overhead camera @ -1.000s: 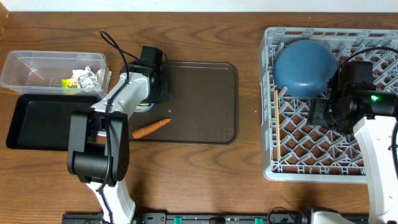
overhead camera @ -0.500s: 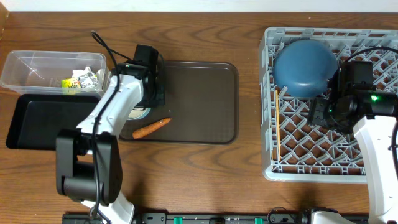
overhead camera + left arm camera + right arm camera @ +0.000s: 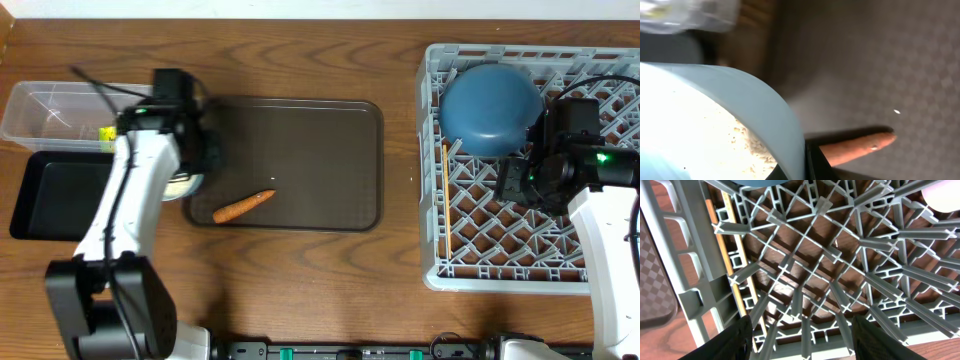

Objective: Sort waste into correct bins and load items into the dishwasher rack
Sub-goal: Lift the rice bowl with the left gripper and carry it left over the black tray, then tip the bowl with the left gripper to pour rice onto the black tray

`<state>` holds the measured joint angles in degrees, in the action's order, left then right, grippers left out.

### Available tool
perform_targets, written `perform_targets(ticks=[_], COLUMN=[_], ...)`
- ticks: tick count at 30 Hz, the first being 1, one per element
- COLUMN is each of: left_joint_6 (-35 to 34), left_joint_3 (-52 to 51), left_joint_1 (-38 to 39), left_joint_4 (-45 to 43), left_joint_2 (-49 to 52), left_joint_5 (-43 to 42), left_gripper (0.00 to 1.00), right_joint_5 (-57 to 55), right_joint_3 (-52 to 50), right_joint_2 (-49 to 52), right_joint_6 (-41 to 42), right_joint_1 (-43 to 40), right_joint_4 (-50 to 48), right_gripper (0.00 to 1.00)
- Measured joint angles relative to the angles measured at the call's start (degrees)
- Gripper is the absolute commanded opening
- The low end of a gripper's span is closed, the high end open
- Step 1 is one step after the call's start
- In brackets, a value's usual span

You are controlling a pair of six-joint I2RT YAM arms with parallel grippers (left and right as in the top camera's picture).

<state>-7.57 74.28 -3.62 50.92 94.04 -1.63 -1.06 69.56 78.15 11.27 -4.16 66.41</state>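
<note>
Pale blue small bowl [image 3: 740, 110] of white rice [image 3: 715, 145], rim pinched by left gripper [image 3: 802, 162], carrot [image 3: 855, 146] just beyond those jaws (on brown tray [image 3: 890, 60]), right gripper [image 3: 797, 340] spread wide, empty, above grey rack [image 3: 790, 270], chopsticks [image 3: 447, 200] to its left

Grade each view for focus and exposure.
Overhead: sharp except for the motion-blurred left arm, and evenly lit. Left wrist: the small light blue bowl looms out of focus, its rice washed out to white, the carrot soft. Right wrist: the dishwasher rack lattice is crisp, though a pale shape at top right is blown out.
</note>
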Motion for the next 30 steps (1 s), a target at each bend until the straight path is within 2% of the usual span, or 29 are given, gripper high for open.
perform_targets(ticks=[11, 18, 25, 30], left_joint_6=[1.68, 2.78, 3.17, 3.19], left_joint_3=[0.0, 0.0, 0.0, 0.0], left_joint_1=[-15.32, -26.14, -32.92, -35.93], left_joint_4=[-1.27, -3.65, -6.25, -7.56], left_joint_2=[-0.48, -0.48, -0.11, 3.82], left_joint_5=[-10.97, -23.23, -33.99, -41.83], left_gripper=[0.06, 0.06, 0.06, 0.06], right_joint_5=[0.0, 0.0, 0.0, 0.0], right_joint_3=[0.0, 0.0, 0.0, -0.02], right_joint_2=[0.0, 0.02, 0.02, 0.02], right_joint_6=[0.0, 0.0, 0.0, 0.0], right_joint_1=[0.0, 0.0, 0.0, 0.0], right_joint_4=[0.02, 0.13, 0.17, 0.2], right_gripper=[0.63, 0.63, 0.63, 0.63])
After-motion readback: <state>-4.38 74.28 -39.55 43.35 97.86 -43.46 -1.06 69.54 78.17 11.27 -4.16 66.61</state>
